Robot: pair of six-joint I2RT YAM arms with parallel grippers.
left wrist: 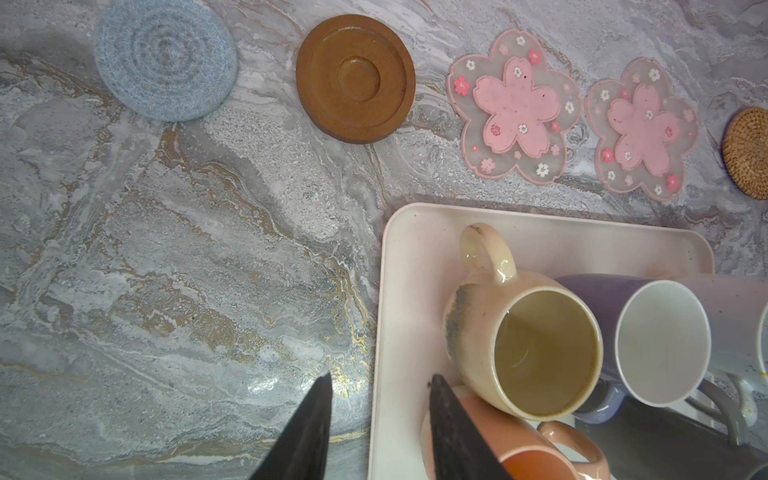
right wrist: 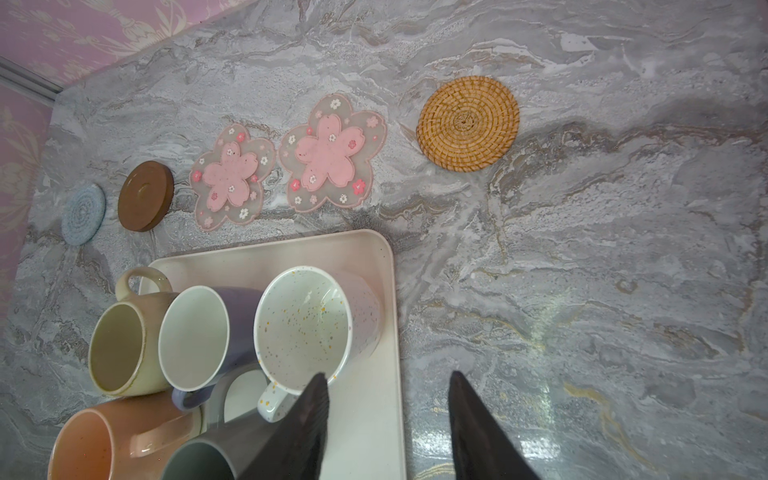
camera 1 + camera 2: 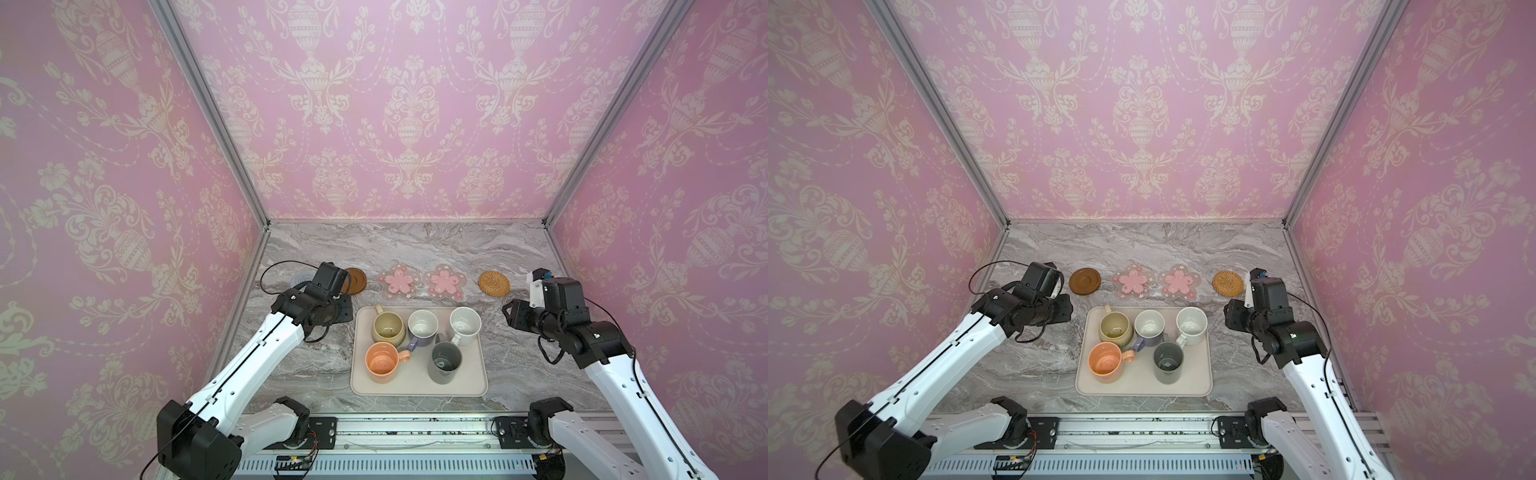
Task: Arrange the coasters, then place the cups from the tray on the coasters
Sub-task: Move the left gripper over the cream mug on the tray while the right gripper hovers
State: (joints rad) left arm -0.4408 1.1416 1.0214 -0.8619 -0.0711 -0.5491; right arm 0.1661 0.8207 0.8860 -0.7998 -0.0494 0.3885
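Observation:
Five coasters lie in a row behind the tray: blue-grey woven [image 1: 165, 62], brown disc [image 1: 355, 79], two pink flowers [image 1: 513, 106] [image 1: 642, 129], tan rattan [image 2: 468, 123]. The cream tray [image 3: 417, 384] holds the olive cup [image 3: 387, 328], lavender cup [image 3: 422, 326], speckled white cup [image 3: 465, 324], grey cup [image 3: 446, 361] and peach cup [image 3: 381, 361]. My left gripper [image 1: 380, 378] is open and empty, above the tray's left rim near the peach cup. Over the tray's right rim, my right gripper [image 2: 387, 374] is open and empty, both fingers well above and right of the white cup's handle.
Pink patterned walls with aluminium corner posts [image 3: 208, 108] close in the marble tabletop [image 3: 415, 245] on three sides. A metal rail [image 3: 415, 432] with both arm bases runs along the front edge. A black cable [image 3: 274, 266] loops off the left wrist.

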